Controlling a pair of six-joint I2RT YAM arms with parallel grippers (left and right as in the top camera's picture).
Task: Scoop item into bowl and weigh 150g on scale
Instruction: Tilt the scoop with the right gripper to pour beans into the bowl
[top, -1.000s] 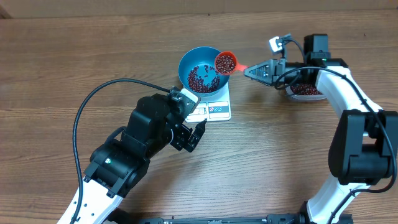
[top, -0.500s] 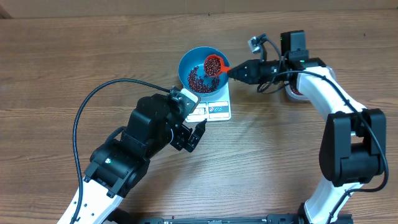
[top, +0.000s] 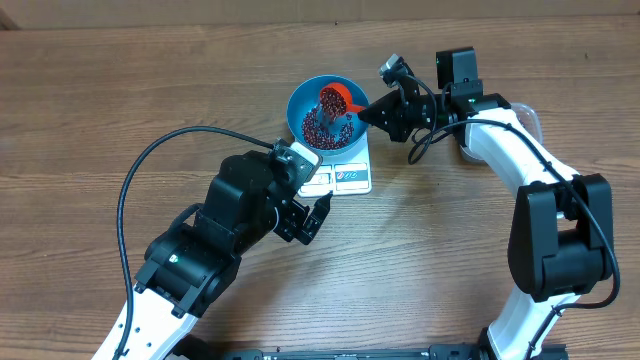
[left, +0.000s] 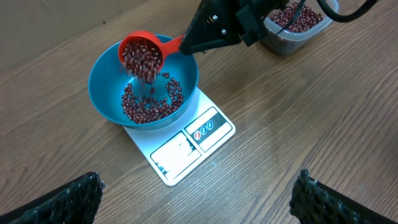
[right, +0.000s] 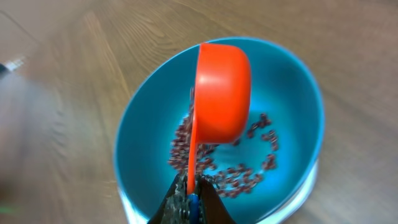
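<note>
**Tipping a scoopful of beans into the blue bowl**

- Item: the beans (left: 149, 102), small and dark red-brown. One lot lies in a loose ring on the floor of the bowl. A second lot is falling from the scoop in mid-air. The stock remains in the clear tub (left: 287, 43), well to the right.
- Bowl (top: 297, 108): bright blue, seated on the scale (left: 186, 146) and overhanging its far end.
- Scoop (left: 142, 55): red-orange, held by the handle over the bowl's middle and tipped on its side.
- Right gripper (right: 191, 199): jaws closed tight on the scoop handle.
- Left gripper (left: 198, 202): jaws spread wide and holding nothing, parked near the scale's front edge.

Change noted: a second ago the scoop was level and heaped, at the bowl's right rim. Half a second ago it had moved in over the bowl. Now it is tilted sideways and emptying. The right arm has swung in from the tub side. The left arm has not moved.

Assessment: the pile in the bowl is growing with this pour, so the weight is probably climbing. The display is too small to read, so how close the load is to target cannot be told. The bean layer looks thin, so further scoops seem likely.
</note>
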